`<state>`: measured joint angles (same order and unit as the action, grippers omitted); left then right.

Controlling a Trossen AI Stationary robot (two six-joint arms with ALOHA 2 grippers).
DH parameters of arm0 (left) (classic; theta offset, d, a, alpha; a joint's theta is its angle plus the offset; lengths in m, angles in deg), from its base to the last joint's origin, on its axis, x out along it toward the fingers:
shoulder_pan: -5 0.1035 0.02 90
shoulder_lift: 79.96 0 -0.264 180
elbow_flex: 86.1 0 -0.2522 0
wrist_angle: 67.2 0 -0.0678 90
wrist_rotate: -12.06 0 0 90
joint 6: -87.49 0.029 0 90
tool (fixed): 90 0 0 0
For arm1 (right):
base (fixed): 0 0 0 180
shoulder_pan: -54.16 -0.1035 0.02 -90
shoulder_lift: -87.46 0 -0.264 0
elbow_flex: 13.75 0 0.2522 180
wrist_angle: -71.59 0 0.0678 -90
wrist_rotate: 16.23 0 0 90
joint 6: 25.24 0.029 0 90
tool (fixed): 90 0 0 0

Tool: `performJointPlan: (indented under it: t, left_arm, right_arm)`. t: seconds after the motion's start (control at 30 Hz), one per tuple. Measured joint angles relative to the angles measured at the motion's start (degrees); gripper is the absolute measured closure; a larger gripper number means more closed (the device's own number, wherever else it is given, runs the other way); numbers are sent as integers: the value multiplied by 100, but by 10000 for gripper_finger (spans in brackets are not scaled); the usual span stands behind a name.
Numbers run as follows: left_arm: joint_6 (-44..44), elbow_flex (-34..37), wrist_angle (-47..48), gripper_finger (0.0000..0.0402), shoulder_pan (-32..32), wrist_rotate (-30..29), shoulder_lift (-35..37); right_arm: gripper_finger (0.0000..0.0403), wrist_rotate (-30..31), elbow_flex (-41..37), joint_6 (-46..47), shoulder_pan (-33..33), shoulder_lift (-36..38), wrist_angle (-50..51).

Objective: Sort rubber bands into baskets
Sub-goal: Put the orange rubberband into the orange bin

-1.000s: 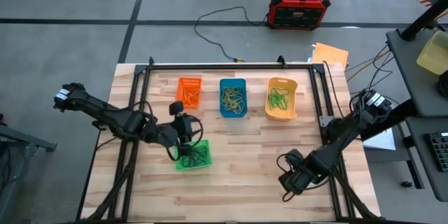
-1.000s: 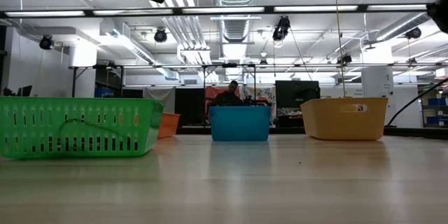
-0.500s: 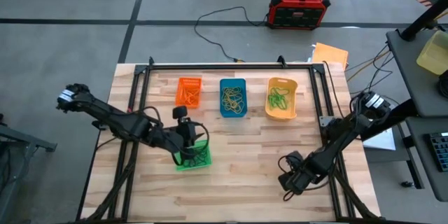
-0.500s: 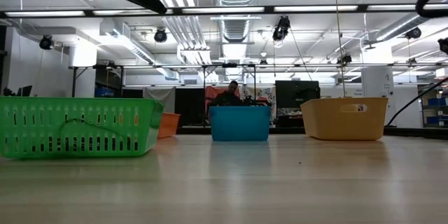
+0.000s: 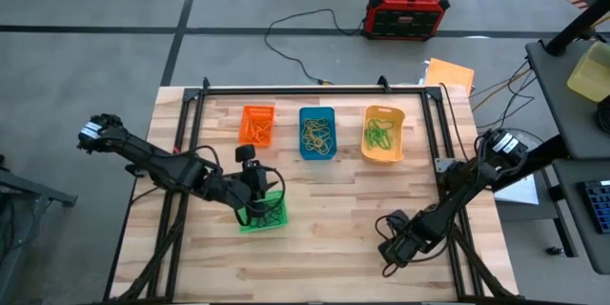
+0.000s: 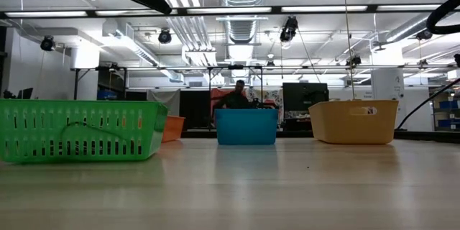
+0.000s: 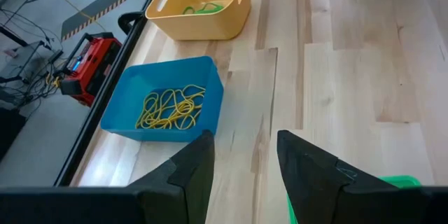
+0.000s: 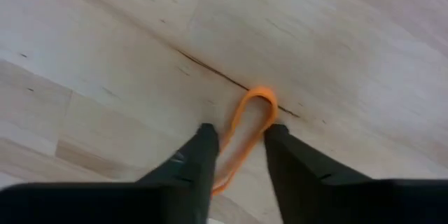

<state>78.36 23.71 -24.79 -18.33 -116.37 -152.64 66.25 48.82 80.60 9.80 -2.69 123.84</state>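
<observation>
a: where is the right gripper (image 8: 238, 155)?

b: down at the near right part of the table (image 5: 324, 219), well apart from the baskets. its two fingers (image 8: 196, 164) stand a little apart with an orange rubber band (image 8: 246, 126) running between them; the band lies flat on the wood, its loop end poking out past the fingertips. whether the fingers press on it i cannot tell.

a: and the left gripper (image 7: 241, 161)?

b: it hangs over the far edge of the green basket (image 5: 262, 212), fingers apart with nothing between them (only bare wood shows in the gap). dark bands lie in that basket.

a: the other baskets?

b: in a row at the far side of the table. the orange basket (image 5: 257, 124) is on the left and holds orange bands, the blue basket (image 5: 317, 132) sits in the middle with yellow rubber bands (image 7: 170, 108) heaped inside, and the yellow-orange basket (image 5: 383, 134) is on the right with green bands (image 5: 379, 133) in it.

a: anything off the table?

b: a red-and-black box (image 5: 408, 10) on the floor behind it, with a black cable (image 5: 305, 24) trailing from it.
</observation>
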Motion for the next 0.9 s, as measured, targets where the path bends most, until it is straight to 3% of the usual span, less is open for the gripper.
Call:
performJointPlan:
  t: [0.2, 0.43, 0.53, 0.67, 0.77, 0.9]
  left_arm:
    - [2, 0, -10, 260, 0, 0, 0]
    - [2, 0, -20, 260, 2, 0, 1]
    - [97, 0, -244, 260, 2, -2, 0]
    - [615, 72, -1126, 260, -4, 174, 1]
    - [1128, 295, -2122, 260, -9, 808, 1]
    - [1509, 858, -3716, 260, 2, 1640, 1]
  right_arm:
    - [380, 2, -2, -191, 0, -4, -6]
    - [393, 269, 8, -754, 9, 235, 47]
    - [394, 1065, 39, -1109, 68, 566, -7]
    - [394, 2576, 39, -1835, 212, 1037, -73]
    - [394, 3708, 39, -2694, 336, 1307, -394]
    - [394, 4603, 40, -4538, 503, 1474, -1400]
